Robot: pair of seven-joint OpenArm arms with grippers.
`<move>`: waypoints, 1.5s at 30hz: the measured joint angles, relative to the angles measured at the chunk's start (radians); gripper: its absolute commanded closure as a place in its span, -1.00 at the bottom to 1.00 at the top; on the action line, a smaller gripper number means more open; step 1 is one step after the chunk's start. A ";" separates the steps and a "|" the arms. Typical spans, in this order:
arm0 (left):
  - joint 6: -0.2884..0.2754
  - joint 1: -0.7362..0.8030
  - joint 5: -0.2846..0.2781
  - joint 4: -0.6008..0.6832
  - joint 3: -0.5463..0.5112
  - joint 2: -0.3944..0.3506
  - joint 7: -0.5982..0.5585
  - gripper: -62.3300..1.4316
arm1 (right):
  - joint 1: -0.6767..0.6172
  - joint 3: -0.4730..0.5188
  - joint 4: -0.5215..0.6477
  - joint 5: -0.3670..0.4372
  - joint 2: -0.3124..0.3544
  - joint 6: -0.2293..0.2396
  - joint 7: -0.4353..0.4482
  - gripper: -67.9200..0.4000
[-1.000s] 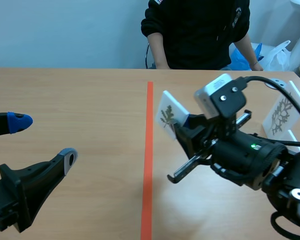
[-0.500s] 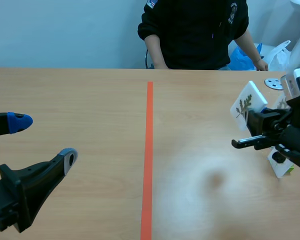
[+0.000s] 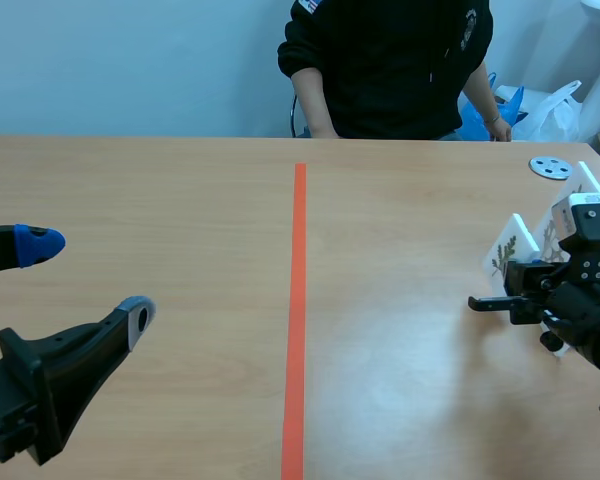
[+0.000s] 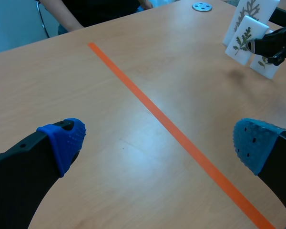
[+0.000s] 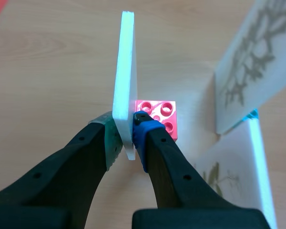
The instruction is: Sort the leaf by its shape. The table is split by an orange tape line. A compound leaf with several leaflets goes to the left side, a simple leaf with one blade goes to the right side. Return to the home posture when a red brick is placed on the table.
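The worktop (image 3: pixel 180 200) is wide pale wood, split down its middle by the orange tape line (image 3: pixel 297 300), and a person (image 3: pixel 390 60) in black sits at its far edge. The left tool (image 3: pixel 85 280) hangs over the left half with its blue pads wide apart and nothing between them. The right tool (image 5: pixel 127 132) is low on the right half, well apart from the line, clamped on the lower edge of the leaf card (image 3: pixel 507 255). The card is held upright and carries a printed sprig that looks to have several leaflets, so I judge it belongs on the left side. It looks like a thin, stiff white board: light, easily tipped, and likely to pivot if pinched only at a corner. The flat faces near the foot, where the pads now sit, seem the best hold. Two more leaf cards (image 5: pixel 250 62) stand just beside it on the outer side, near enough to be knocked if the card swings that way. A small pink brick (image 5: pixel 158 114) sits directly behind the card's foot; whether it is joined to the card as a base I cannot tell. A little grey disc (image 3: pixel 551 167) lies farther back.
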 measured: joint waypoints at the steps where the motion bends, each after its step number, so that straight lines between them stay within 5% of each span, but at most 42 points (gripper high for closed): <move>1: 0.000 0.000 0.000 0.000 0.000 0.000 0.000 -1.00 | 0.004 0.000 -0.015 0.000 -0.002 -0.002 0.005 0.94; 14: 0.000 0.000 0.000 0.000 0.000 0.028 0.000 -1.00 | 0.006 -0.004 -0.088 -0.027 -0.030 -0.035 0.027 0.81; 21: 0.000 0.000 0.000 0.000 0.000 0.028 0.000 -1.00 | 0.007 -0.004 -0.089 -0.026 -0.030 -0.036 0.050 0.11; 28: 0.000 0.000 0.000 0.000 0.000 0.028 0.000 -1.00 | 0.002 -0.004 -0.063 -0.026 -0.027 -0.028 0.075 0.05; 36: 0.000 0.000 0.000 0.000 0.000 0.028 0.000 -1.00 | -0.037 0.068 0.225 0.005 -0.024 -0.019 -0.023 0.05; 40: 0.000 0.000 0.000 0.000 0.000 0.028 0.000 -1.00 | -0.111 0.107 0.433 0.034 -0.009 0.035 -0.052 0.03; 45: 0.000 0.000 0.000 0.000 0.000 0.028 0.000 -1.00 | -0.199 0.149 0.624 0.046 0.040 0.119 -0.097 -0.42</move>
